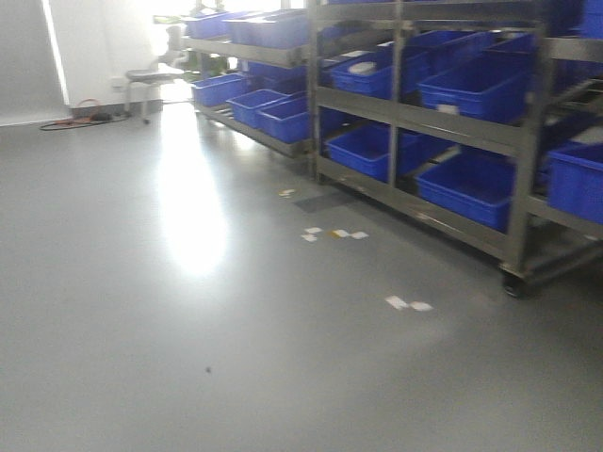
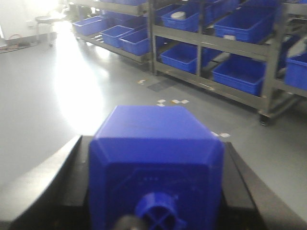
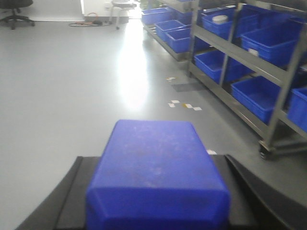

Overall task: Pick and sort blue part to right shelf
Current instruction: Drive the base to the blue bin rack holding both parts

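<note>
The left gripper (image 2: 153, 139) is clamping the blue part (image 2: 158, 148) between its jaws, knob facing the camera. The right gripper (image 3: 153, 157) is squeezing another blue block (image 3: 156, 172) the same way.

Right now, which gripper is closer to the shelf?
Right, probably. The shelf stands ahead-right; the right gripper, gripping a blue block, is on that side, the left gripper, gripping the knobbed blue part, farther over.
</note>
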Tool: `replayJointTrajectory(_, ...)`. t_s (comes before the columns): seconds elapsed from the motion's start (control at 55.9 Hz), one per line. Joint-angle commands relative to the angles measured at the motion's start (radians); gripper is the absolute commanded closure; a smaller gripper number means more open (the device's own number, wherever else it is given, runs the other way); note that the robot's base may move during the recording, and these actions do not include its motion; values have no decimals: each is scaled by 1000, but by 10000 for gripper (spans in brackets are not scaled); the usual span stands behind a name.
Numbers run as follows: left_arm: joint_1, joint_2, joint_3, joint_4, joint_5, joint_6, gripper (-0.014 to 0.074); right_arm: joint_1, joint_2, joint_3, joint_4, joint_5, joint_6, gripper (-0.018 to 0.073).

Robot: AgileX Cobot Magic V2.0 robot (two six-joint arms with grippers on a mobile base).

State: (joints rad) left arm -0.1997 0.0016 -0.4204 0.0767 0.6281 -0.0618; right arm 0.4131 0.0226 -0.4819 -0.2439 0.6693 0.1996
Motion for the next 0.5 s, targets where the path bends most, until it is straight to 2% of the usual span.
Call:
replayJointTrajectory(0.0,-5,15,-26,-1,-86,-2,293,-1,16,-27,-21,-91,-7,335)
replayJointTrajectory(0.483,-5,15,-26,-1,-86,-2,293,-1,16,-27,-21,-91,-7,335)
